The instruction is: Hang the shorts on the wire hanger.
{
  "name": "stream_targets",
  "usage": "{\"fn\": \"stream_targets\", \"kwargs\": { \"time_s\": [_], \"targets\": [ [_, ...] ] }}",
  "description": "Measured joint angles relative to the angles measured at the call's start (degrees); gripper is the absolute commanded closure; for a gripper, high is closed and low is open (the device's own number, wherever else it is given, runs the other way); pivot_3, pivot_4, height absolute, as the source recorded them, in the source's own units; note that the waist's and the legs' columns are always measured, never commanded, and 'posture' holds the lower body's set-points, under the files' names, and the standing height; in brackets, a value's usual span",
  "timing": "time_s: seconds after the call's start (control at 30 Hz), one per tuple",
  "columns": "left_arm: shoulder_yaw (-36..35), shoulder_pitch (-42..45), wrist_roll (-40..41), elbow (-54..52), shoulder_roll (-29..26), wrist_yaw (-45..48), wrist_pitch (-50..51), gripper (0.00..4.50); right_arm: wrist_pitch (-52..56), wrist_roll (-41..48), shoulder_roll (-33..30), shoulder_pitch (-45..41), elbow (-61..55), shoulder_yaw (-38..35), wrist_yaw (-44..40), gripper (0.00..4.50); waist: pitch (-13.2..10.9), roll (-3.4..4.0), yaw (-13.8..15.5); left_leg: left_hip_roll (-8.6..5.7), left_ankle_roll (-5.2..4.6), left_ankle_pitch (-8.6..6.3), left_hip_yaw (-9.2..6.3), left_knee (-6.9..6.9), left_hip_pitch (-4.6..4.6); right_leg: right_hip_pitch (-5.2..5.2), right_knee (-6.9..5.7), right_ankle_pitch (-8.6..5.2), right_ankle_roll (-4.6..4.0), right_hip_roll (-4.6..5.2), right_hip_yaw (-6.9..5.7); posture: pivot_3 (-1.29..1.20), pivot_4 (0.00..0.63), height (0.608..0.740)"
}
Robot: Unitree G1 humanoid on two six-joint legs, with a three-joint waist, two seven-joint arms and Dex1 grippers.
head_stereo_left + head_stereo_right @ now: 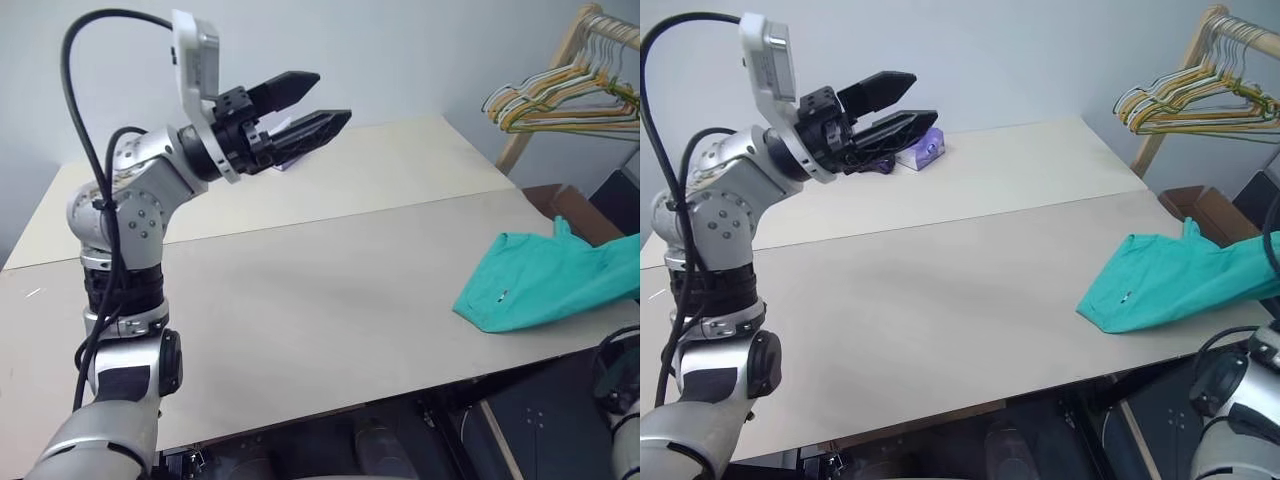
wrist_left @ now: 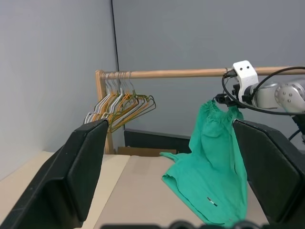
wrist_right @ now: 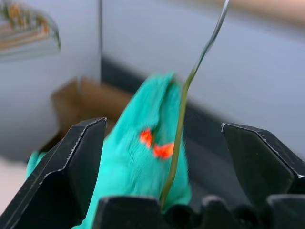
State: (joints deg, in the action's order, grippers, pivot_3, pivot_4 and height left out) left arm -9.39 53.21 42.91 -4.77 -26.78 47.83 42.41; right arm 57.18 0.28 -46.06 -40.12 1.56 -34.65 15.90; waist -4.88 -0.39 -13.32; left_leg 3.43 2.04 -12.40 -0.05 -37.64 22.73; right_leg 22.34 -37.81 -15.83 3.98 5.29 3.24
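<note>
**Shorts draped between rail and table, both grippers spread wide**

In the head views, the left gripper [image 1: 318, 103] is hovering raised over the far half of the table [image 1: 300, 300], pointing toward the robot's right, its two black fingers standing parted with nothing between them. The shorts [image 1: 545, 285] are lying at the table's right edge, the teal fabric trailing off toward the right side of the frame. Behind them a bunch of coloured hangers [image 1: 565, 95] is hanging from a wooden rail [image 1: 610, 20], and a small purple packet [image 1: 920, 150] is sitting on the far side of the table, just behind the left gripper. A brown cardboard box [image 1: 1205, 212] is showing past the table's right edge.

In the left wrist view, the shorts [image 2: 214, 167] are hanging by their gathered waistband up near the rail [image 2: 181, 73], with the lower part resting on the table. The right arm's wrist is sitting just beside the waistband, and the hanger bunch [image 2: 121, 105] is crowding the rail's other end.

In the right wrist view, the right gripper [image 3: 162, 143] is standing released, its fingers [image 3: 78, 157] wide apart and gripping nothing. The wire hanger [image 3: 183, 105] is showing as a thin olive wire rising between them, running in front of the shorts [image 3: 138, 162], which are blurred.
</note>
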Motion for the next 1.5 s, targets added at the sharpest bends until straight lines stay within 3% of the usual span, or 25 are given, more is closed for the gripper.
{"fn": "stream_targets", "kwargs": {
  "time_s": [0.2, 0.3, 0.43, 0.6, 0.73, 0.97, 1.2, 1.5],
  "targets": [
    [0.9, -2.2, -1.9, 0.1, -1.5, 0.6, -2.1, 0.0, -16.0, -6.6, 1.7, 11.7, -11.0, 5.2, 0.9, 0.03, 0.0, 0.01, -0.1, 0.0, 0.0, 0.0, 0.06, 0.04, -0.13, -0.01, -0.03, -0.01, 0.02, -0.01, 0.09, -0.19, 0.036, 0.74],
    [2.2, -4.4, -4.9, 0.6, -3.4, 1.5, -4.8, 0.0, -26.2, -5.6, 2.8, 13.5, -17.2, 7.4, -3.2, 0.03, 0.0, -0.02, -0.5, -0.09, 0.0, 0.0, 0.08, 0.23, -0.47, -0.14, -0.01, -0.01, 0.03, -0.07, 0.32, -0.18, 0.038, 0.74],
    [4.0, -8.6, -9.3, 0.7, -6.6, 3.4, -9.0, 0.0, -28.4, 9.7, 3.3, 12.3, -21.9, 9.9, -22.9, 0.03, 0.0, -0.3, -0.7, -0.28, 0.02, 0.01, -0.1, 0.64, -0.86, -0.33, 0.15, 0.03, 0.02, -0.13, 0.52, -0.13, 0.043, 0.74],
    [4.5, -16.1, -13.9, 0.2, -10.8, 5.1, -13.7, 0.0, -29.4, 20.8, 1.3, 14.4, -15.9, 18.2, -47.5, 0.03, -0.1, -0.49, 0.5, -0.39, 0.01, 0.01, -0.11, 0.66, -0.7, -0.23, 0.26, 0.15, 0.0, -0.03, 0.56, -0.05, 0.051, 0.74],
    [4.6, -22.9, -15.8, -3.3, -15.8, 7.8, -15.1, 0.0, -29.1, 24.3, 0.3, 8.4, -8.4, 24.7, -61.4, 0.03, -0.2, -0.6, 2.2, -0.38, 0.01, 0.0, -0.09, 0.69, -0.74, -0.18, 0.24, 0.15, 0.0, -0.05, 0.61, 0.01, 0.059, 0.74],
    [3.2, -31.6, -15.5, -9.8, -21.6, 10.8, -14.5, 0.0, -29.5, 26.1, 0.1, 1.7, -0.5, 32.7, -79.4, 0.03, -0.5, -1.01, 7.9, -0.37, -0.01, -0.02, -0.05, 0.73, -0.65, -0.08, 0.38, 0.22, -0.1, -0.05, 0.59, 0.06, 0.077, 0.74],
    [2.4, -35.3, -14.3, -13.1, -23.0, 11.3, -13.5, 0.0, -30.7, 25.3, 1.2, 0.3, 2.0, 35.0, -83.4, 0.03, -1.1, -1.12, 12.7, -0.37, -0.01, -0.01, -0.02, 0.72, -0.47, 0.01, 0.53, 0.34, -0.29, -0.05, 0.53, 0.08, 0.078, 0.74],
    [2.5, -34.1, -14.3, -12.4, -21.9, 9.9, -13.6, 0.0, -30.7, 25.3, 1.4, 4.0, -1.4, 33.9, -81.7, 0.03, -1.1, -1.13, 13.9, -0.38, -0.01, -0.01, -0.02, 0.72, -0.4, 0.01, 0.66, 0.42, -0.28, -0.05, 0.48, 0.07, 0.053, 0.74]
  ]
}}
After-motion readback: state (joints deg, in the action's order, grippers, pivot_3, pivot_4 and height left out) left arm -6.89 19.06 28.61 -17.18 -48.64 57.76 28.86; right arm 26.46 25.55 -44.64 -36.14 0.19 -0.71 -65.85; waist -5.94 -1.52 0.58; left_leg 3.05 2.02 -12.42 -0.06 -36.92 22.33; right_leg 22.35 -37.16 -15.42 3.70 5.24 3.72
